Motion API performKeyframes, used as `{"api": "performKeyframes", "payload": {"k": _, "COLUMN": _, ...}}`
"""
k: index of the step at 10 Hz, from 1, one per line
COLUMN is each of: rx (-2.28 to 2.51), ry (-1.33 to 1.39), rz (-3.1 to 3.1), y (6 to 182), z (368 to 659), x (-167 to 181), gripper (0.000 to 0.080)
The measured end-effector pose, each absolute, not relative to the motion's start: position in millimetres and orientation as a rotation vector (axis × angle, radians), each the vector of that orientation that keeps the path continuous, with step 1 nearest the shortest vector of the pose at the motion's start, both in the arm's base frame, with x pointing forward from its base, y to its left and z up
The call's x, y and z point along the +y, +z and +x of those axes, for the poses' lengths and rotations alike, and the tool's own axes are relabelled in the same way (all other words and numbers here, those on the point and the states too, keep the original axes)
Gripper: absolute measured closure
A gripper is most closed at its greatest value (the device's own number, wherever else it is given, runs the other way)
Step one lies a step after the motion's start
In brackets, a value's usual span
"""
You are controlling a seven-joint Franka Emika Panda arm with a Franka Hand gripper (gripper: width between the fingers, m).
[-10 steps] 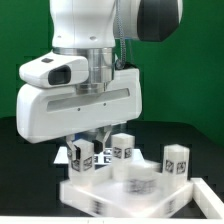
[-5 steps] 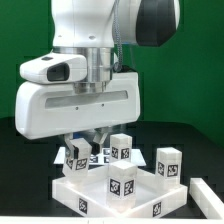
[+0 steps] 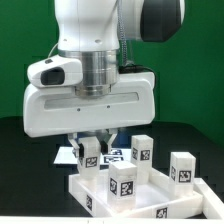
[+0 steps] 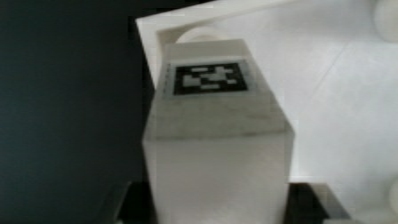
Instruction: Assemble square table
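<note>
The white square tabletop [image 3: 150, 200] lies at the front with its raised rim up. Four white legs with marker tags stand on it: one at the exterior view's left corner [image 3: 90, 156], one at the back [image 3: 142, 150], one at the right [image 3: 181, 167] and one at the front [image 3: 123, 182]. My gripper [image 3: 92, 143] is shut on the left corner leg, gripping it from above. In the wrist view this leg [image 4: 214, 120] fills the middle between my dark fingers [image 4: 130, 205], with the tabletop [image 4: 329, 90] behind it.
The marker board [image 3: 115, 157] lies on the black table behind the tabletop, partly hidden by the legs. The arm's white body [image 3: 90, 100] blocks most of the middle. A green wall stands behind.
The arm has moved toward the exterior view's right. The tabletop has turned, all its standing legs but the front one have shifted right with it, and the motion blur is gone.
</note>
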State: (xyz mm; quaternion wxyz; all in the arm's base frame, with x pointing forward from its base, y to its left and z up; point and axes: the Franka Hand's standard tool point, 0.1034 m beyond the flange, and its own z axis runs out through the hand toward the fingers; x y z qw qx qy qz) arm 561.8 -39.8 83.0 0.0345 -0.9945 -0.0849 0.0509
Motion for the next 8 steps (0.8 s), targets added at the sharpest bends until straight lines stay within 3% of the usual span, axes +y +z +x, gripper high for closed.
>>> {"api": "performKeyframes", "payload": {"k": 3, "rx": -0.226, "ry": 0.164, "rz": -3.061, "y": 83.0, "z": 561, "x": -38, "gripper": 0.0512}}
{"api": "performKeyframes", "payload": {"k": 4, "rx": -0.223, "ry": 0.164, "rz": -3.061, "y": 82.6, "z": 561, "x": -38, "gripper": 0.0445}}
{"api": "performKeyframes", "payload": {"k": 5, "rx": -0.222, "ry": 0.164, "rz": -3.062, "y": 82.5, "z": 561, "x": -39, "gripper": 0.0445}}
{"api": "performKeyframes", "payload": {"k": 6, "rx": -0.276, "ry": 0.132, "rz": -3.073, "y": 84.4, "z": 565, "x": -40, "gripper": 0.0243}}
{"api": "performKeyframes", "payload": {"k": 7, "rx": -0.423, "ry": 0.032, "rz": -3.104, "y": 91.5, "z": 574, "x": -43, "gripper": 0.0179}}
{"api": "performKeyframes", "payload": {"k": 8, "rx": -0.553, "ry": 0.026, "rz": -3.095, "y": 95.3, "z": 575, "x": -45, "gripper": 0.0179}}
